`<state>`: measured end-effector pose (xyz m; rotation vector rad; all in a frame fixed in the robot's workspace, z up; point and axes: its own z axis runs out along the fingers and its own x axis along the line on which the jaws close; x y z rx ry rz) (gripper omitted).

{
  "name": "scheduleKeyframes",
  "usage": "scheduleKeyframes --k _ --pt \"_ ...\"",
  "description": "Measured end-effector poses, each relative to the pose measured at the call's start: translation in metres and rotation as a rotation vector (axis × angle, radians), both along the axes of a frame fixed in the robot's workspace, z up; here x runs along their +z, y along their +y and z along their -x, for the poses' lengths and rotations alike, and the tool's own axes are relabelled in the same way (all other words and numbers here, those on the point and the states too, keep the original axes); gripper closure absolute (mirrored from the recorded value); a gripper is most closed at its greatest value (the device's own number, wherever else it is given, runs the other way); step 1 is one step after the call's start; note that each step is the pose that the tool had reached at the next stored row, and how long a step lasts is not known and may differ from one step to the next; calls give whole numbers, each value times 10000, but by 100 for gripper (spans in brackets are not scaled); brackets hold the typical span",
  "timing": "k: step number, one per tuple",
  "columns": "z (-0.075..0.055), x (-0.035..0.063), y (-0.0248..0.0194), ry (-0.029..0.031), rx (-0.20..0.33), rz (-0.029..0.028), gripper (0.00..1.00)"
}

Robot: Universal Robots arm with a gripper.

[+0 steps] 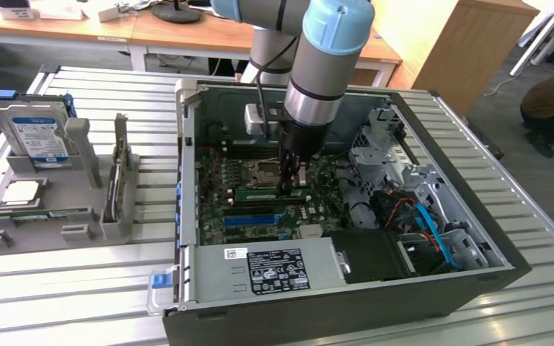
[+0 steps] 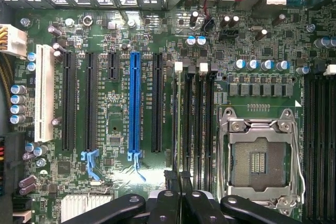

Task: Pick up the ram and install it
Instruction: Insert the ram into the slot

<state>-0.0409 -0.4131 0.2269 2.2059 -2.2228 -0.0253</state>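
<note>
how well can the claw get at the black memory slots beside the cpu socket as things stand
Probably yes: the claw, shut, hangs right over the memory slots in the open case, with the green RAM stick between them.

arm (image 1: 327, 65) points straight down, claw (image 2: 178, 178) closed tight.

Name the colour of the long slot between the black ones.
Blue slot; clearest in the wrist view.

Ram (image 1: 257, 193), slim long green stick, stood on its long edge, level, running along just beside the CPU socket (image 1: 260, 171), near one end pinched by the closed gripper (image 1: 291, 186)
</note>
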Motion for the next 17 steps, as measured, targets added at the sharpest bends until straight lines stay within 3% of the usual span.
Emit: scheduleKeyframes --k 17 --pt "0 -41 0 0 0 1 88"
